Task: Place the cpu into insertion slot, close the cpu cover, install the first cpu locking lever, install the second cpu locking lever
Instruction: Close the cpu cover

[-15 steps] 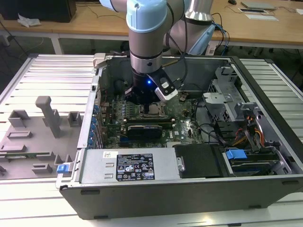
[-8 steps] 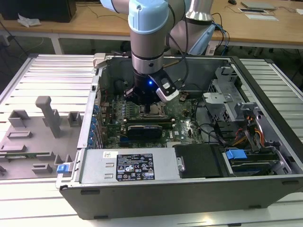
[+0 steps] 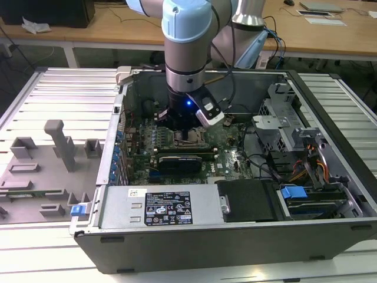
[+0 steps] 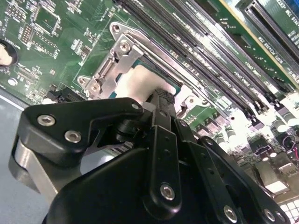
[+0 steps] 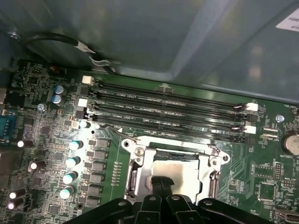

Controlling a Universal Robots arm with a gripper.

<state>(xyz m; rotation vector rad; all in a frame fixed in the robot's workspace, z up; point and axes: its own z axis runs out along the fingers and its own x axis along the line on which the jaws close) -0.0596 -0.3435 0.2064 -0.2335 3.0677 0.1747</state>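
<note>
Closest to both wrist cameras: black linkage of gripper [image 4: 161, 95], fingertips drawn together with nothing seen clamped between them, poised over near edge of cpu [image 5: 180, 170]; contact with chip not confirmable. Largest container: open computer case [image 3: 235, 242], set on slatted metal bench [image 3: 65, 88] toward the bench edge at the exterior view's right, with arm [image 3: 185, 53] standing down into it from above. Contents of case: green motherboard [image 3: 232, 159] on the floor, grey labelled metal box [image 3: 171, 206] along the near wall, drive cage [image 3: 283, 118] and cable bundle [image 3: 306, 165] toward the corner at the exterior view's right. Beside case, toward the bench edge at the exterior view's left: grey fixture blocks [image 3: 59, 141]. On motherboard: long black memory slots [image 5: 168, 105], all vacant, just beyond insertion slot [image 5: 135, 175]. Contents of insertion slot: cpu, pale metal top showing square and level inside the frame. Step one judged complete. Around chip: metal frame with square window, judged to be cpu cover [image 5: 212, 177] lowered, full seating not verifiable. Along one side of socket: thin wire lever [image 4: 154, 53], latched or free not determinable. Judged outstanding: both locking levers, possibly final closing of cover.
</note>
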